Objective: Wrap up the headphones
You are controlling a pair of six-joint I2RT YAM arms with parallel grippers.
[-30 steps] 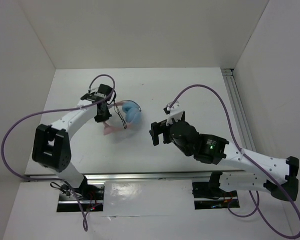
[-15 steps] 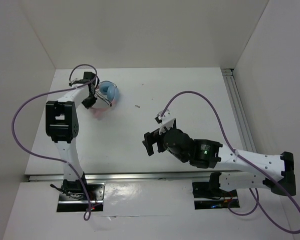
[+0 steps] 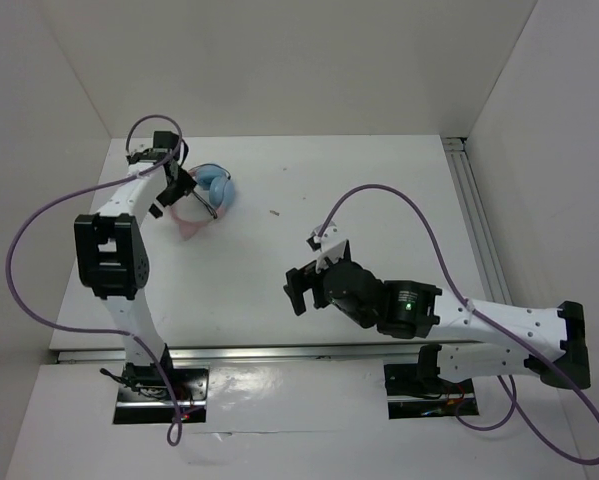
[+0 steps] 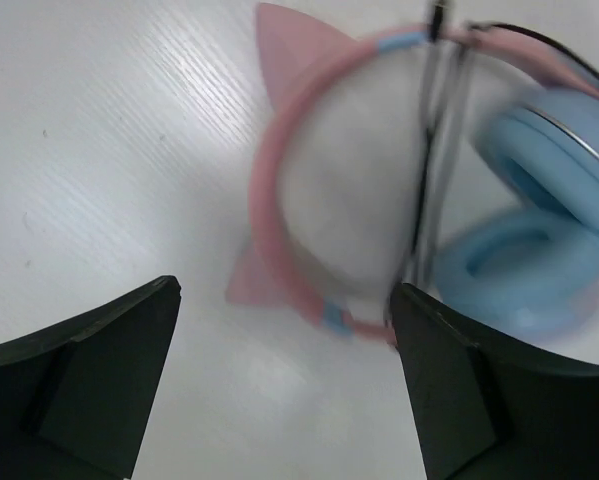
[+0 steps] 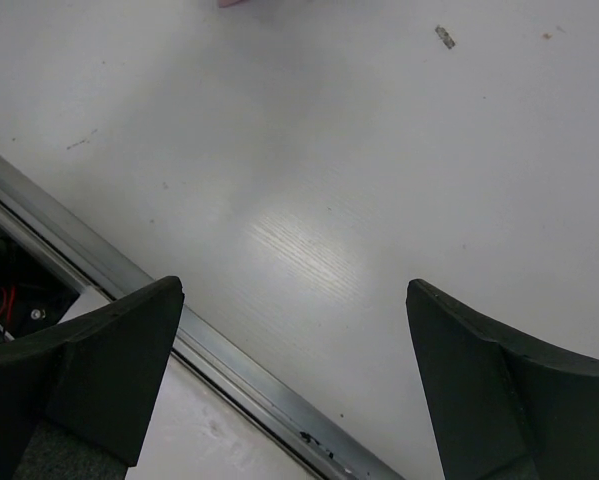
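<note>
The headphones (image 3: 207,196) lie at the far left of the table, pink cat-eared headband (image 4: 271,195) toward the near side and the two light blue ear cups (image 4: 539,215) together. The thin black cord (image 4: 425,170) runs across the headband. My left gripper (image 3: 175,192) hangs above them, open; in the left wrist view the left gripper (image 4: 284,400) has only bare table between its fingers, the headband just beyond their tips. My right gripper (image 3: 297,290) is open over the table's near middle, far from the headphones, and in its wrist view the right gripper (image 5: 294,390) holds nothing.
A metal rail (image 5: 229,365) runs along the table's near edge under the right gripper. Another rail (image 3: 474,215) lines the right side. Purple robot cables (image 3: 39,225) loop off both arms. A small dark speck (image 3: 274,212) lies mid-table. White walls close in the left, back and right.
The left arm carried the headphones from mid-table to the far left, then its jaws opened and let them go. The right gripper drew back toward the near edge, staying open.
</note>
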